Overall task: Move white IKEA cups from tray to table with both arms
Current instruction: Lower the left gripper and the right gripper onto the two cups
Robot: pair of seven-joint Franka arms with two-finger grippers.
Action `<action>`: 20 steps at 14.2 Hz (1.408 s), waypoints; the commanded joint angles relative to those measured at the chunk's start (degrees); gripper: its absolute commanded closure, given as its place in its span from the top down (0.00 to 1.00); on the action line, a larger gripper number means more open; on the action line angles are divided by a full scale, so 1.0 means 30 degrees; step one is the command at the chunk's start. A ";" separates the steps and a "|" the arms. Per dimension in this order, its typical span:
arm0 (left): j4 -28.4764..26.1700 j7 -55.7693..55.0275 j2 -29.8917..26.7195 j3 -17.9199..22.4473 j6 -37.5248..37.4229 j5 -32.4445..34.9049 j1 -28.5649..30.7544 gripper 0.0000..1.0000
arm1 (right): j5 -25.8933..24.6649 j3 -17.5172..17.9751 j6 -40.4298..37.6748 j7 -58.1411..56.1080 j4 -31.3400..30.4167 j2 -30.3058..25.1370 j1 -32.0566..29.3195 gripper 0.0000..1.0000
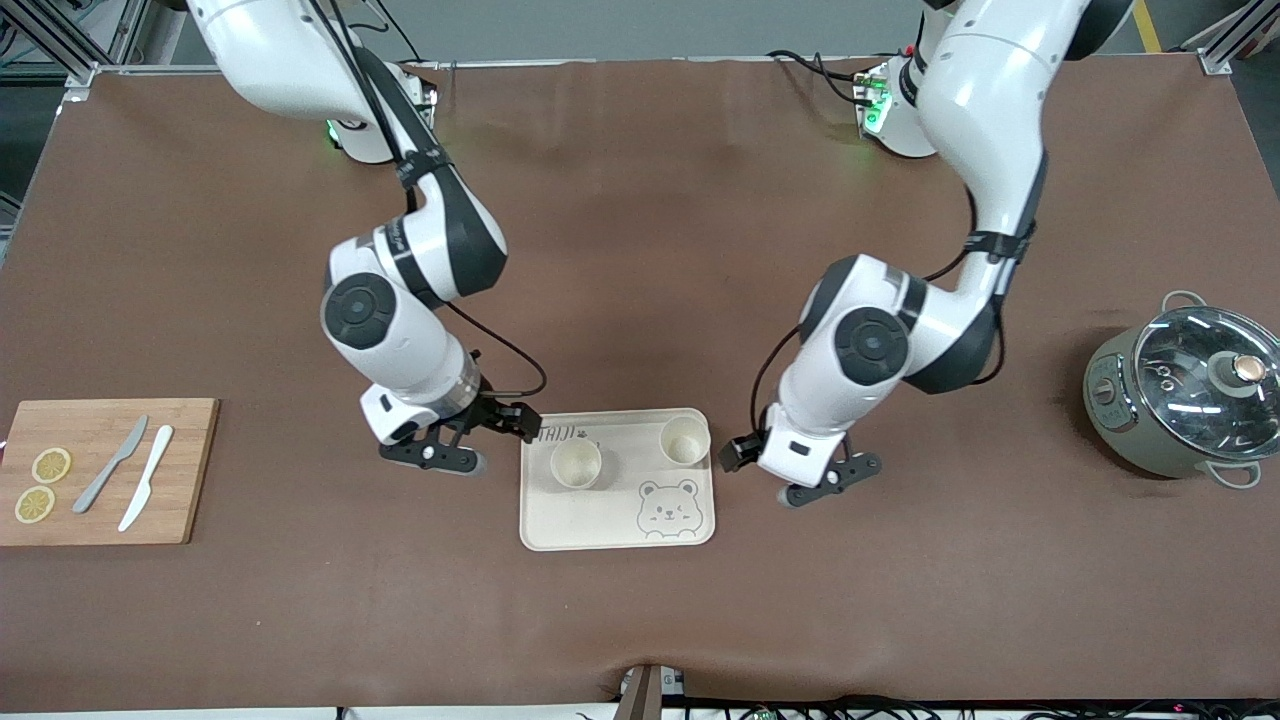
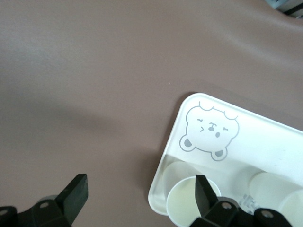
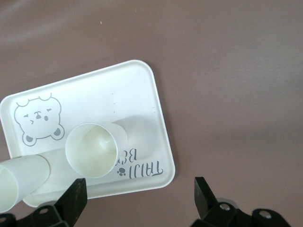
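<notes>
Two white IKEA cups stand upright on the cream bear-print tray (image 1: pixel 690 535). One cup (image 1: pixel 576 464) is toward the right arm's end. The other cup (image 1: pixel 685 441) is in the tray corner toward the left arm's end. My right gripper (image 1: pixel 500 443) is open and empty, high above the table beside the tray's edge at the right arm's end. Its wrist view shows that gripper (image 3: pixel 139 196), the near cup (image 3: pixel 90 149) and the tray (image 3: pixel 109 90). My left gripper (image 1: pixel 760 475) is open and empty beside the tray's other end. Its wrist view shows that gripper (image 2: pixel 139 194), the corner cup (image 2: pixel 182 203) and the tray (image 2: pixel 265 137).
A wooden cutting board (image 1: pixel 180 470) with two knives and two lemon slices lies at the right arm's end of the table. A grey pot with a glass lid (image 1: pixel 1185 395) stands at the left arm's end. Brown tabletop surrounds the tray.
</notes>
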 commanded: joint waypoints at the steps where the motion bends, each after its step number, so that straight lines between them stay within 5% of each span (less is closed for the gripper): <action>1: 0.0709 -0.1242 0.1210 0.2049 0.0910 0.0376 -0.2399 1.00 | -0.0718 -0.0205 0.0118 0.0545 0.1099 0.1095 0.0255 1.00; 12: 0.0621 -0.3003 0.2736 0.2758 0.2028 0.0435 -0.4281 1.00 | -0.0866 -0.0206 0.2080 0.1160 0.1600 0.3089 0.0694 1.00; 13: 0.0650 -0.3323 0.2825 0.2729 0.2028 0.0435 -0.4281 0.88 | -0.0837 -0.0205 0.2168 0.1160 0.1600 0.3235 0.0723 1.00; 15: 0.0622 -0.4055 0.2826 0.2699 0.1999 0.0406 -0.4310 0.41 | -0.0837 -0.0234 0.2460 0.1189 0.1629 0.3644 0.0986 1.00; 17: 0.0621 -0.4293 0.2797 0.2699 0.1940 0.0406 -0.4281 0.12 | -0.0837 -0.0205 0.2899 0.1363 0.1804 0.4025 0.1075 1.00; 18: 0.0621 -0.4323 0.2709 0.2699 0.1911 0.0406 -0.4281 0.01 | -0.0837 -0.0205 0.3046 0.1539 0.1834 0.4201 0.1220 1.00; 20: 0.0650 -0.4700 0.2504 0.2758 0.1881 0.0347 -0.4165 0.00 | -0.0837 -0.0205 0.3398 0.1541 0.1834 0.4408 0.1222 1.00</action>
